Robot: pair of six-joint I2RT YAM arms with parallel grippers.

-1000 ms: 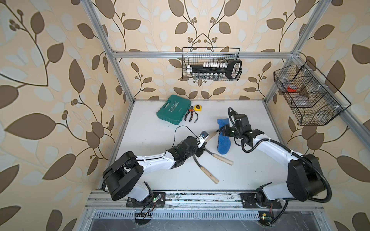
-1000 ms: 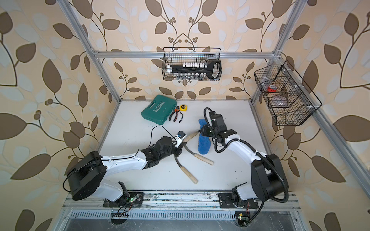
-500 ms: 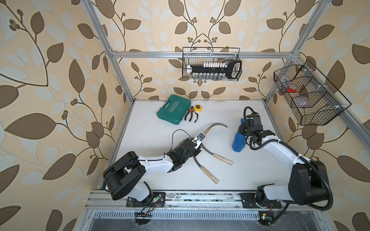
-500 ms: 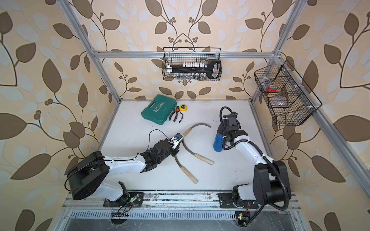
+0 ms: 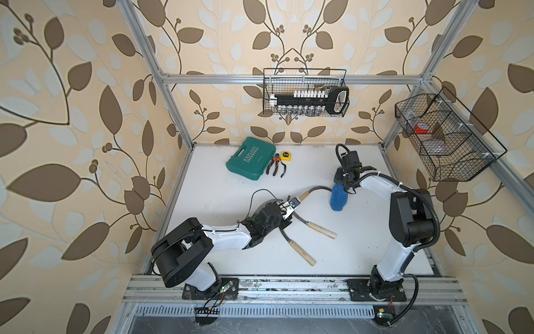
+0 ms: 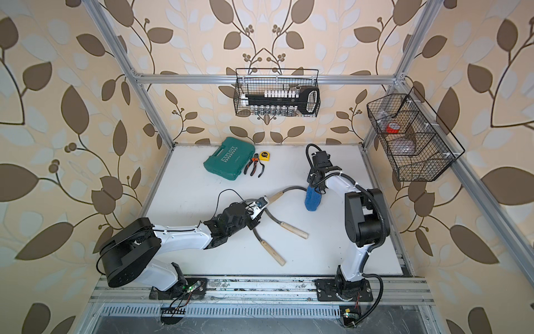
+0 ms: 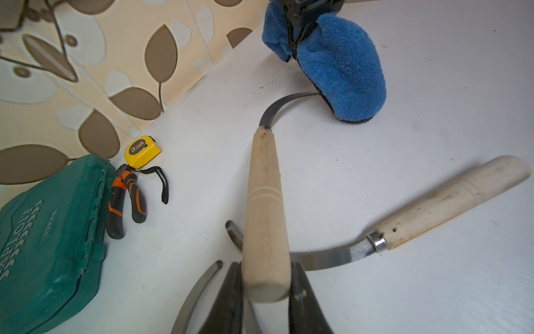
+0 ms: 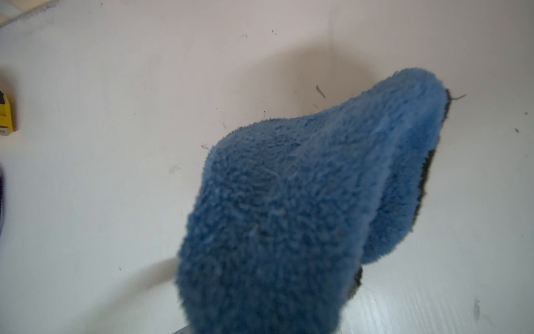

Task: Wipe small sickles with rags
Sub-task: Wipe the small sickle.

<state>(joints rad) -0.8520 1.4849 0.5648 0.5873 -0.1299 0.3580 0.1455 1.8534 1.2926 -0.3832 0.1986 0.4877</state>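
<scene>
My left gripper (image 5: 292,203) is shut on the pale wooden handle (image 7: 265,214) of one small sickle (image 5: 313,189) and holds it off the table. Its thin dark blade (image 7: 276,105) curves away to the blue fluffy rag (image 5: 339,198), and the blade tip is hidden behind the cloth. The rag (image 7: 344,72) hangs from my right gripper (image 5: 343,182), which is shut on its upper edge. In the right wrist view the rag (image 8: 289,202) covers the fingers. Two more sickles lie on the white table (image 5: 219,185) by the left wrist, one (image 5: 320,230) nearer the right arm and one (image 5: 300,253) nearer the front.
A teal tool case (image 5: 250,158), orange-and-black pliers (image 5: 276,167) and a yellow tape measure (image 5: 285,156) sit at the back left of the table. A wire basket (image 5: 304,92) hangs on the back rail, another wire basket (image 5: 445,138) on the right wall.
The right gripper has drawn the rag to the right along the held blade, from near the handle out to the tip. The blade now shows bare. The left gripper keeps its hold.
</scene>
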